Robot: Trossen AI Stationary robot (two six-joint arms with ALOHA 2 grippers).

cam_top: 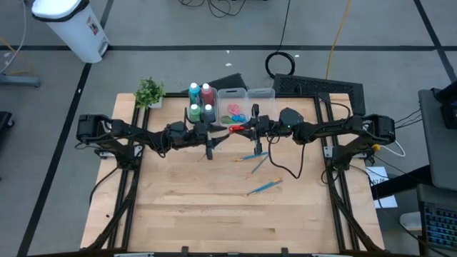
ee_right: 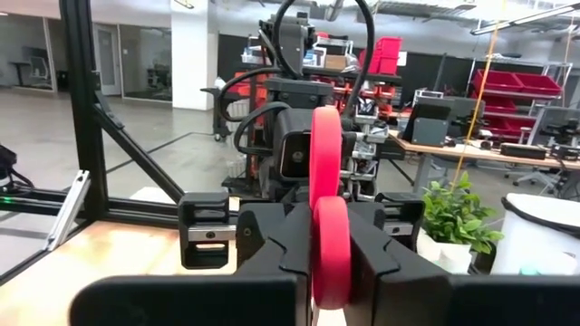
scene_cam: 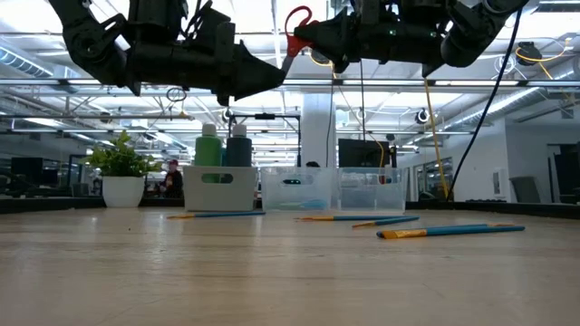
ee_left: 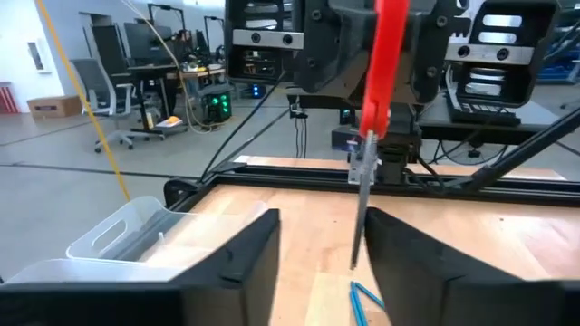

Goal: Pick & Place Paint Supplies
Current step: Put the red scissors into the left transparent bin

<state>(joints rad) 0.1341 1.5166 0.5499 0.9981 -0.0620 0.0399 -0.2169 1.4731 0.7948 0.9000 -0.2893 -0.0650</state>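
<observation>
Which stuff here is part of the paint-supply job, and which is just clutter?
Job:
red scissors in the shut right gripper
paint bottles
scissors in the bin
brushes
left gripper

Clutter:
potted plant
white trash can

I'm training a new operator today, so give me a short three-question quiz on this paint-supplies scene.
1. True or false: the right tool is shut on the red scissors.
2. Which bin holds the paint bottles: A, the one nearest the plant; B, the one farthest from it?
3. Fill in: the brushes lie on the ____.

Key: 1 true. 2 A. 3 table.
</observation>
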